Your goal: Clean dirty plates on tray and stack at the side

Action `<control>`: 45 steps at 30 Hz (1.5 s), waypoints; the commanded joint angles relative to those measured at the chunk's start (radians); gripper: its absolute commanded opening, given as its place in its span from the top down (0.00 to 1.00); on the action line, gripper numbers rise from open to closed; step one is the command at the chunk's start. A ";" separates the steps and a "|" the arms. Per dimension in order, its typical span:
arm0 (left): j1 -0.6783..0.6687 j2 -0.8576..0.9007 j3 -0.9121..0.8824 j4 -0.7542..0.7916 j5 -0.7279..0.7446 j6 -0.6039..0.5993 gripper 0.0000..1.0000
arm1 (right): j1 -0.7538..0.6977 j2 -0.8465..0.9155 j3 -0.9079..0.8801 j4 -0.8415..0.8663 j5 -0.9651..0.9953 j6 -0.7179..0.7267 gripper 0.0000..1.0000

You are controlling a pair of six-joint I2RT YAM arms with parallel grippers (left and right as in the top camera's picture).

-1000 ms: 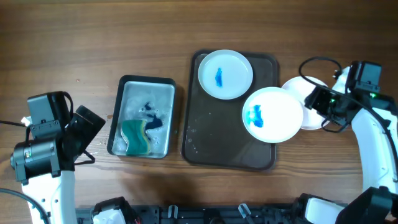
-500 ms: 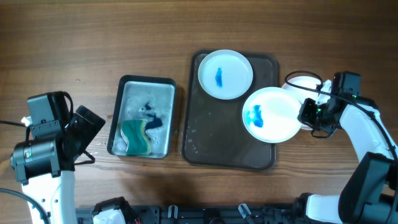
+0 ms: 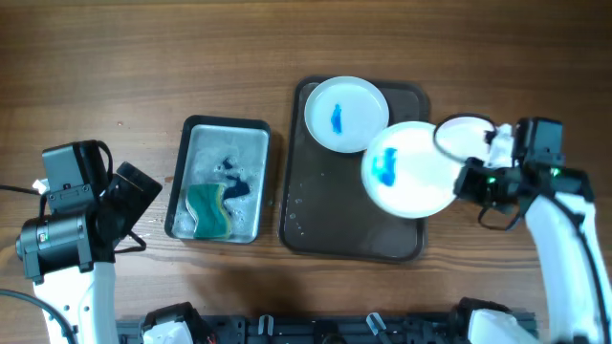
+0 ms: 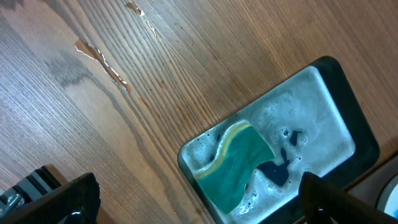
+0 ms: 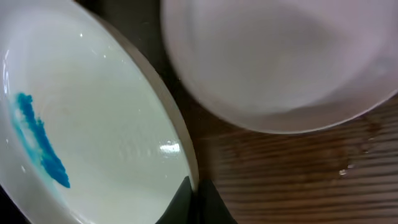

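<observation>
Right gripper (image 3: 471, 182): jaws closed on the right rim of the held plate (image 3: 411, 172); the wrist view shows a dark fingertip (image 5: 194, 200) pinching that rim. Left gripper (image 3: 134, 212): jaws wide apart, holding nothing, over bare table (image 3: 96, 76) left of the basin (image 3: 228, 122).

Held plate: white, with a blue smear on its left half. It sits over the right side of the tray (image 3: 325, 225), its right edge extending past the tray's rim. It is raised off the tray.

Far plate (image 3: 346, 113): white, blue smear at centre, lying in the tray's far part. From overhead the held plate's edge overlaps its lower right rim; contact cannot be told.

Clean plate (image 3: 467, 136): white, unmarked, on the table just right of the tray, partly covered by the held plate.

Basin: holds suds, dark blue flecks and a green sponge (image 3: 208, 210) in its near part.
</observation>
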 commanded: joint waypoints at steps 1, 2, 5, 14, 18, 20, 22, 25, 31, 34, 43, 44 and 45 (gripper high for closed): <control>0.007 0.002 0.016 0.000 -0.009 -0.017 0.00 | 0.140 -0.069 0.003 -0.021 -0.058 0.029 0.96; 0.007 0.002 0.016 0.000 -0.009 -0.017 0.00 | 0.183 -0.068 0.003 -0.025 -0.057 0.037 0.95; 0.008 0.002 0.016 0.001 -0.034 -0.017 0.00 | 0.303 -0.041 -0.014 -0.013 -0.021 0.127 0.96; 0.007 0.002 0.016 0.003 0.011 -0.018 0.00 | 0.472 0.150 -0.206 0.225 0.067 0.460 0.96; 0.006 0.002 0.016 0.010 0.279 -0.005 0.00 | 0.470 0.185 -0.185 0.291 0.186 0.390 0.95; -0.005 0.007 0.016 0.036 0.426 0.101 0.00 | 0.470 0.171 -0.149 0.286 0.190 0.301 0.71; -0.037 0.018 0.016 0.052 0.513 0.181 0.00 | 0.470 0.140 -0.106 0.261 0.191 0.231 0.64; -0.112 0.045 0.016 0.054 0.496 0.229 0.02 | 0.470 0.072 -0.035 0.199 0.191 0.152 0.64; -0.289 0.146 0.011 -0.001 0.169 0.120 0.16 | 0.470 -0.058 0.021 0.145 0.187 0.129 0.64; -0.327 0.221 -0.022 0.031 0.105 0.071 0.28 | 0.470 -0.096 0.020 0.116 0.187 0.136 0.64; -0.338 0.503 -0.172 0.220 0.129 0.045 0.62 | 0.470 -0.073 0.020 0.073 0.186 0.209 0.62; -0.338 0.536 -0.180 0.236 0.134 0.046 0.62 | 0.470 -0.068 0.020 0.073 0.186 0.209 0.62; -0.338 0.570 -0.188 0.248 0.134 0.046 0.62 | 0.470 -0.064 0.020 0.073 0.186 0.208 0.62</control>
